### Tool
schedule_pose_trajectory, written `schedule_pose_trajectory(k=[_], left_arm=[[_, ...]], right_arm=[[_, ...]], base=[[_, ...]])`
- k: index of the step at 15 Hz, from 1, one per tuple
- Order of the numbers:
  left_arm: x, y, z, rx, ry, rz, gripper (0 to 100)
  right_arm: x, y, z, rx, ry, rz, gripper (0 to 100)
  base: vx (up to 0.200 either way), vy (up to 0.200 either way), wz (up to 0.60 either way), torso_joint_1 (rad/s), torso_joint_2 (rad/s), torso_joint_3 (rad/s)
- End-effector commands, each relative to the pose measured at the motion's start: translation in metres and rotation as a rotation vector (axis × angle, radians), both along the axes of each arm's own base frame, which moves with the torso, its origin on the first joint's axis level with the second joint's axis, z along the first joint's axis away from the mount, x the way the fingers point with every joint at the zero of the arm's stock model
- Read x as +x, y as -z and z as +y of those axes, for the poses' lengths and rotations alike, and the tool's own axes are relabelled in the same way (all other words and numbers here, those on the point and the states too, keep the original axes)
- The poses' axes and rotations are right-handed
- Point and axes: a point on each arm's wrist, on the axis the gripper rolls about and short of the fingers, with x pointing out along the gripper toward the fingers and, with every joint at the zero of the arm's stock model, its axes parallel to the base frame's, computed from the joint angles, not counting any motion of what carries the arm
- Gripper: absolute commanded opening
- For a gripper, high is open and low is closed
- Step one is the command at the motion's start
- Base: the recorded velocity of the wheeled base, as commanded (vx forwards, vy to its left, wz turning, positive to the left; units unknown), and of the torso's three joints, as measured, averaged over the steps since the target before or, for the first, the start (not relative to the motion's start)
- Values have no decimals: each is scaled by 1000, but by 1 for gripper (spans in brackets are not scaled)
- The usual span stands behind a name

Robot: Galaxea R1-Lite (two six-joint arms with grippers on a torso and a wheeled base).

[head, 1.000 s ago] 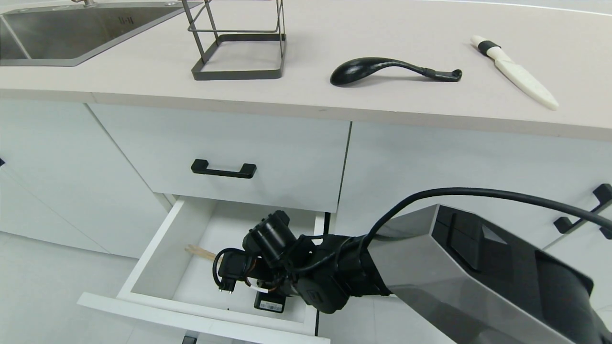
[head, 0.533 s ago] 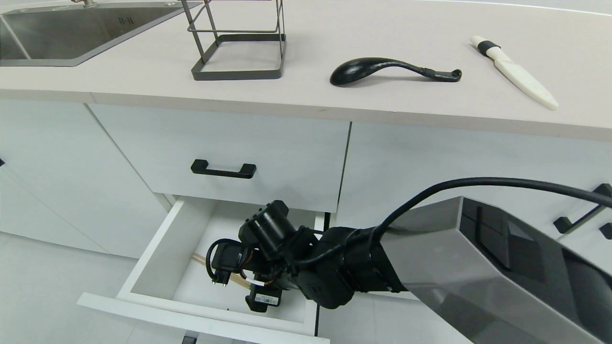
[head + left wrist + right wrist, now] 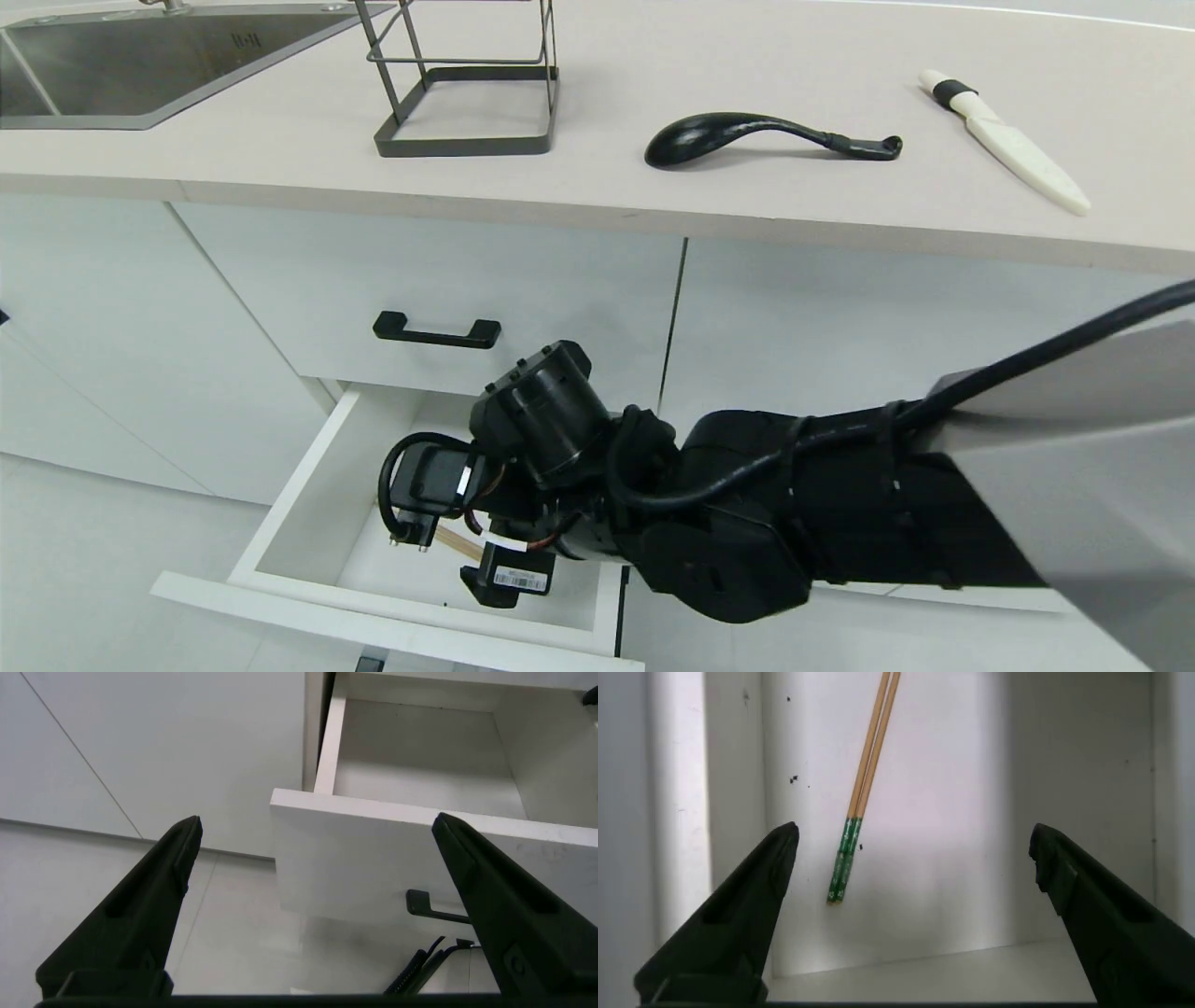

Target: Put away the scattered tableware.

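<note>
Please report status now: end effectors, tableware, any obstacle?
Left end effector open, outside the drawer. Right end effector open, over chopsticks lying in drawer. Spoon and knife on counter. No obstacle seen.

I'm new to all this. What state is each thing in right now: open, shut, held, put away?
Lower drawer: pulled open.
Upper drawer: shut.
Chopsticks: lying loose on the lower drawer's floor, not held.
Black spoon: on the counter, not put away.
White knife: on the counter, not put away.
Right gripper: open, empty, over the lower drawer.
Left gripper: open, empty.
</note>
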Motion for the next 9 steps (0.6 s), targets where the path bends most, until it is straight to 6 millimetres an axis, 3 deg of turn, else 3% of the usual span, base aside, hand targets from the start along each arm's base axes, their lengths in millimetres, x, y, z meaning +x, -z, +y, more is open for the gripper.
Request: schedule_pose_trajectory(k=[1, 9], left_arm=[[0, 0, 0, 0, 0, 1, 100], [0, 0, 0, 0, 0, 1, 100]], right_arm=[[-15, -27, -16, 35, -8, -13, 100], [-46, -50, -59, 120, 7, -11, 100]], base=[[0, 0, 0, 0, 0, 0], [0, 0, 0, 0, 0, 0]])
